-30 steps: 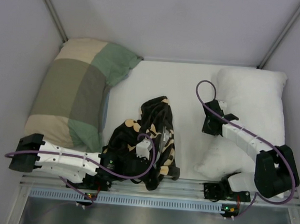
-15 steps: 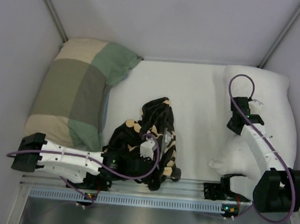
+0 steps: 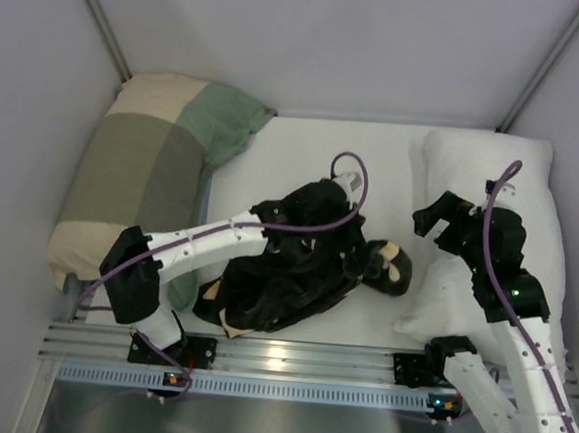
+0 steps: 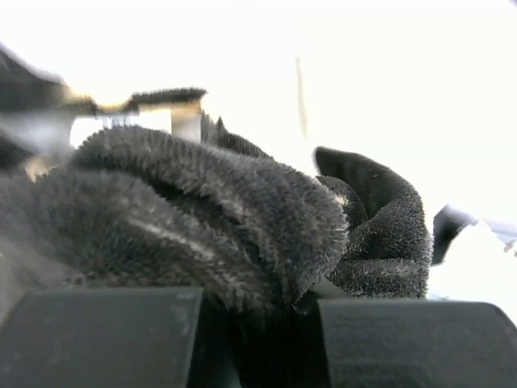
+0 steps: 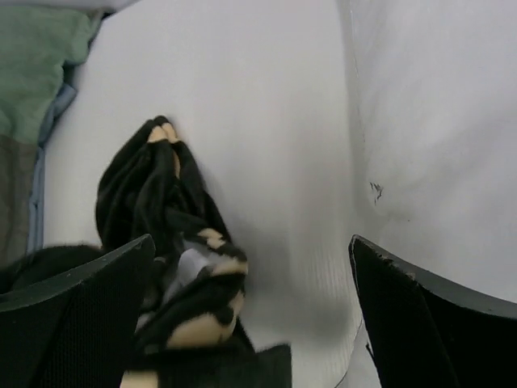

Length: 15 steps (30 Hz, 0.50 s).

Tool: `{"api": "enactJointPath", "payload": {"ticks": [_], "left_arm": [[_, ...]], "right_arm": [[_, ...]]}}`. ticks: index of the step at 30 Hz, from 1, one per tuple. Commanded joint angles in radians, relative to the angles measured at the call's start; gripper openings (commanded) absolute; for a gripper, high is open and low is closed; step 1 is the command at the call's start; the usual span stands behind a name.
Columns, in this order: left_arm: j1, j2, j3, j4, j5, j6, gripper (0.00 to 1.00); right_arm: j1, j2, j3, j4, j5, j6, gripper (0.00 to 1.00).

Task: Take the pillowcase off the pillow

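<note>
The black pillowcase with tan motifs lies crumpled mid-table, one end reaching toward the white pillow at the right. The two lie apart. My left gripper reaches over the heap and is shut on the pillowcase; in the left wrist view the fuzzy black pillowcase is pinched between my jaws at the left gripper. My right gripper hovers over the pillow's left edge, open and empty. In the right wrist view the right gripper spans bare table, with the pillowcase left and the pillow right.
A green, beige and olive patchwork pillow fills the left side of the white table and shows as the patchwork pillow in the right wrist view. Grey walls close the back and sides. A metal rail runs along the near edge.
My left arm swung from the near edge up to mid-table, carrying the pillowcase rightward. My right gripper opened, let go of the pillow and lifted; the pillow settled at the right.
</note>
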<state>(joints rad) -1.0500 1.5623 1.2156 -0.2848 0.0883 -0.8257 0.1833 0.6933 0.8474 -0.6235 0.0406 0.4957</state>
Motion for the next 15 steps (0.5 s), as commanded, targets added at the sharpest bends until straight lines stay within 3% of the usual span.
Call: {"api": "enactJointPath", "payload": {"ticks": [1, 4, 5, 6, 9, 10, 11, 12, 15], "left_arm": [[0.161, 0.097, 0.235, -0.007, 0.187, 0.102, 0.00], [0.252, 0.275, 0.572, -0.097, 0.328, 0.129, 0.00], [0.266, 0.341, 0.805, -0.181, 0.422, 0.135, 0.00], [0.280, 0.476, 0.925, -0.216, 0.473, 0.128, 0.00], [0.317, 0.693, 1.276, -0.283, 0.614, 0.080, 0.14], [0.349, 0.709, 1.282, -0.290, 0.599, 0.063, 0.61], [0.363, 0.708, 1.251, -0.290, 0.573, 0.053, 0.93], [0.378, 0.668, 1.137, -0.292, 0.488, 0.063, 0.99], [0.412, 0.534, 0.936, -0.292, 0.230, 0.129, 0.99]], "right_arm": [[0.008, -0.014, 0.087, -0.036, 0.022, -0.003, 0.99], [0.007, 0.026, 0.085, -0.042, -0.031, 0.006, 0.99], [0.008, 0.038, 0.079, -0.039, -0.036, 0.006, 1.00], [0.008, 0.040, 0.065, -0.038, -0.036, 0.004, 1.00], [0.007, 0.032, 0.038, -0.019, -0.059, -0.005, 0.99], [0.008, 0.031, 0.029, -0.006, -0.089, -0.022, 0.99], [0.008, 0.040, 0.021, 0.005, -0.116, -0.034, 0.99], [0.007, 0.049, 0.006, 0.022, -0.146, -0.049, 0.99], [0.012, 0.081, -0.048, 0.054, -0.235, -0.074, 0.99]]}}
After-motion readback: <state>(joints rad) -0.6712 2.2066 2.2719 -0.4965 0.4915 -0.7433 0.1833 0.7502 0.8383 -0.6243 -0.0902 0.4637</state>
